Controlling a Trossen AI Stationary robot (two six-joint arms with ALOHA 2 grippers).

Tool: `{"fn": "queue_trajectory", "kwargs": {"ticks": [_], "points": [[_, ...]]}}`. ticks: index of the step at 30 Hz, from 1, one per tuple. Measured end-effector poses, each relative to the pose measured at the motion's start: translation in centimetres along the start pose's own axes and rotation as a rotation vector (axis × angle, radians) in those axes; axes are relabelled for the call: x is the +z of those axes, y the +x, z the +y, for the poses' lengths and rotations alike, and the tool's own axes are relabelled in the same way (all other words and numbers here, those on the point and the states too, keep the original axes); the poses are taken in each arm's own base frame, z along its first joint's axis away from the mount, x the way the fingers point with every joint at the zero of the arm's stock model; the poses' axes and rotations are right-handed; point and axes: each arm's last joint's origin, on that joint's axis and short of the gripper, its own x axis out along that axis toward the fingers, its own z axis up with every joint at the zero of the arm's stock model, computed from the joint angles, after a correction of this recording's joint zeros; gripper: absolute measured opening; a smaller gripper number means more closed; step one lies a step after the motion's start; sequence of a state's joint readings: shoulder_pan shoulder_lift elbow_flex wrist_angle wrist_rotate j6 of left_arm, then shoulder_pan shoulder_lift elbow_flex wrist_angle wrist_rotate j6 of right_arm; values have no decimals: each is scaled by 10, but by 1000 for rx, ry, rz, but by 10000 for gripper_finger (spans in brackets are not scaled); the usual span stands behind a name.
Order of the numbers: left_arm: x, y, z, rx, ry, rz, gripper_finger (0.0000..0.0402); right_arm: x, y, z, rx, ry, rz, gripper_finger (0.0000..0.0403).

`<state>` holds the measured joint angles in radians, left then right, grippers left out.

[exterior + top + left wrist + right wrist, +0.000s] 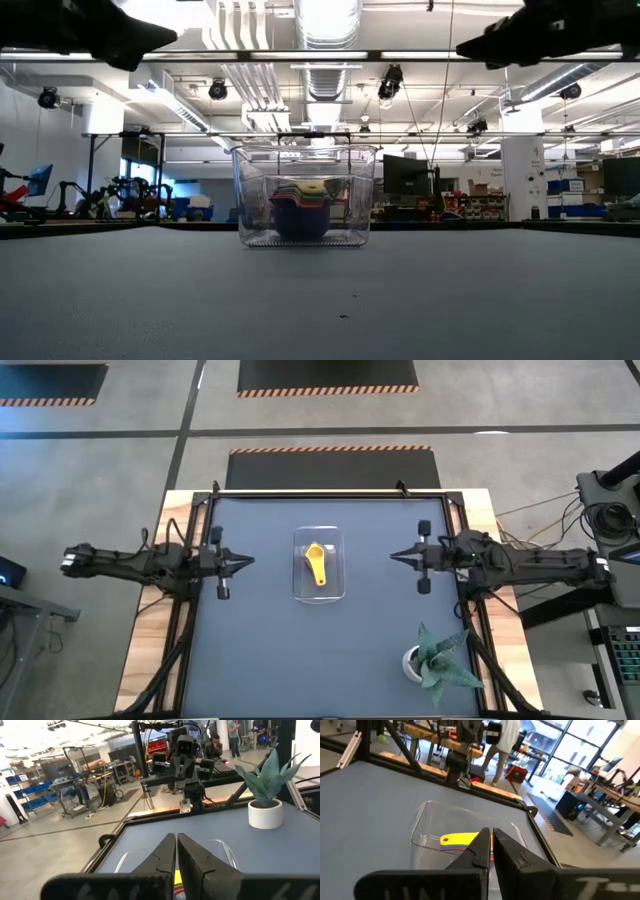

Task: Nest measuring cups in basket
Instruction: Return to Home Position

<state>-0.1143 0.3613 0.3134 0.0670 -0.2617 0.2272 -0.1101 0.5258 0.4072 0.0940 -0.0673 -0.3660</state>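
Left jaws and right jaws are both pinched closed on nothing, far as we can see. The left arm (pixel 150 562) reaches in over the table's left edge and the right arm (pixel 520 563) over its right edge, tips pointing at each other; both are well apart from the basket (pixel 336 542) that sits between them. In the low view both arms hang high above the table (pixel 260 660), not touching it.

One basket, clear plastic, upright around the middle of the table. Inside it are the measuring cups (pixel 318 565), nested into one single stack; the yellow one is on top, handle pointing toward the plant's end of the table. From table height we make out layered rims in yellow, green, reddish and purple over a blue bottom cup, but we can't count them all for sure.

The only other thing on the table is one white pot (pixel 413 659) with a spiky green plant (pixel 442 658), by the right arm's side and well apart from the basket; nothing stands between either arm and the basket. A person (pixel 507 740) in a light top is out beyond the table.
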Motion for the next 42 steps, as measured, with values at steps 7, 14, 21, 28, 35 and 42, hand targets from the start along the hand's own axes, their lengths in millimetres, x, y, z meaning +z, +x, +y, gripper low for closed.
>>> {"fn": "queue_trajectory", "kwargs": {"ticks": [7, 14, 21, 28, 35, 42], "points": [[-18, -9, -2, 4, -5, -15, 0, -14, -24, 6, -47, 11, -66, 9], [-33, -16, -3, 11, -16, -43, 0, -30, -44, 13, -101, 44, -155, 9], [-52, -21, -6, 16, -52, -71, 0, -38, -60, 17, -130, 33, -192, 9], [-62, -22, -9, 13, -92, -163, 0, -50, -57, 21, -150, -54, -186, 9], [-65, -21, -10, 10, -89, -133, 0, -81, -45, 33, -84, -10, -134, 8], [-66, -21, -9, 23, -89, -105, 0, -82, -44, 34, -62, 67, -128, 9]]}}
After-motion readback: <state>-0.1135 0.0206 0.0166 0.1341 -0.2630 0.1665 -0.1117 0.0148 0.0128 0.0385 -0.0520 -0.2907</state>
